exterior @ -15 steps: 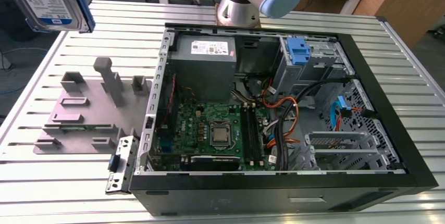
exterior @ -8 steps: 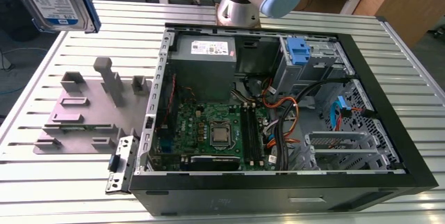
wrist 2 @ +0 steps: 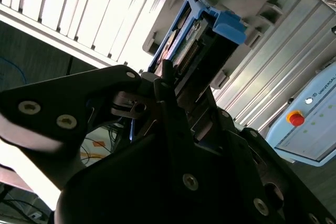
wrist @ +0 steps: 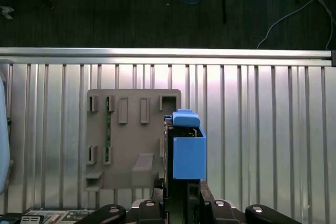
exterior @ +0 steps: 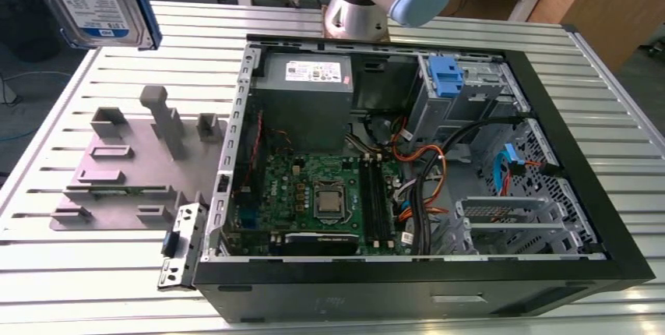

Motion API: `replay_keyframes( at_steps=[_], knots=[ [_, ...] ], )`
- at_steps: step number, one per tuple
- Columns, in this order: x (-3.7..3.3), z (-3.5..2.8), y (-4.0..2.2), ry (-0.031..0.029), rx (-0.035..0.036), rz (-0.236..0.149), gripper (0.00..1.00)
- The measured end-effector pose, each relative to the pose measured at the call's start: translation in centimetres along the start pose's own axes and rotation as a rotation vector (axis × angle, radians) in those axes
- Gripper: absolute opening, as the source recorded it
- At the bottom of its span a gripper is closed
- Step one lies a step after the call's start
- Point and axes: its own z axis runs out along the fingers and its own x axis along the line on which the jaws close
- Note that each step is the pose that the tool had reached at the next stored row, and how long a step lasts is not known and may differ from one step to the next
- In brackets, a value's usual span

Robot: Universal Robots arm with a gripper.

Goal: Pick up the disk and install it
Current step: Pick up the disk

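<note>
Surface: a slatted metal surface [exterior: 104,288] carries a grey holder plate [exterior: 114,171] and an open computer case [exterior: 416,296].
Case: it sits just beside the holder plate, on the exterior view's right of it, with boards and cables exposed.
Drive: the disk [exterior: 93,0] is lifted in the air above the holder plate, clear of it. In both wrist views its blue handle [wrist: 186,118] is close to the hand.
Grip: the hand [wrist: 182,198] is clamped on the disk at the end with the blue handle.
</note>
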Motion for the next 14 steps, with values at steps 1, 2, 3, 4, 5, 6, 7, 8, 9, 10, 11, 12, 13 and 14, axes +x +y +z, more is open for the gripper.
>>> replay_keyframes(
  at_steps=[1,2,3,4,5,6,7,8,9,10,11,12,13,14],
  knots=[
    [0.00,-0.01,-0.20,0.0000,0.0000,0.000,0.35],
    [-0.01,-0.02,-0.38,0.0000,-0.0001,0.000,0.35],
    [-0.01,-0.01,-0.57,0.0000,0.0001,0.000,0.35],
    [-0.01,-0.02,-0.77,0.0000,0.0001,0.000,0.35],
    [-0.01,-0.03,-0.98,0.0000,0.0000,0.000,0.35],
    [-0.02,-0.03,-1.18,0.0000,0.0000,0.000,0.35],
    [-0.02,-0.04,-1.39,0.0000,0.0001,0.000,0.35],
    [-0.02,-0.05,-1.62,0.0000,0.0000,0.000,0.35],
    [-0.03,-0.06,-1.83,0.0000,0.0000,0.000,0.35],
    [-0.03,-0.07,-2.03,0.0000,0.0000,0.000,0.35],
    [-0.03,-0.07,-2.25,0.0001,0.0000,0.000,0.35],
    [-0.03,-0.08,-2.46,0.0000,0.0000,0.000,0.35],
    [-0.04,-0.08,-2.66,-0.0001,0.0001,0.000,0.35],
    [-0.04,-0.09,-2.89,0.0000,0.0000,0.000,0.35]
  ],
)
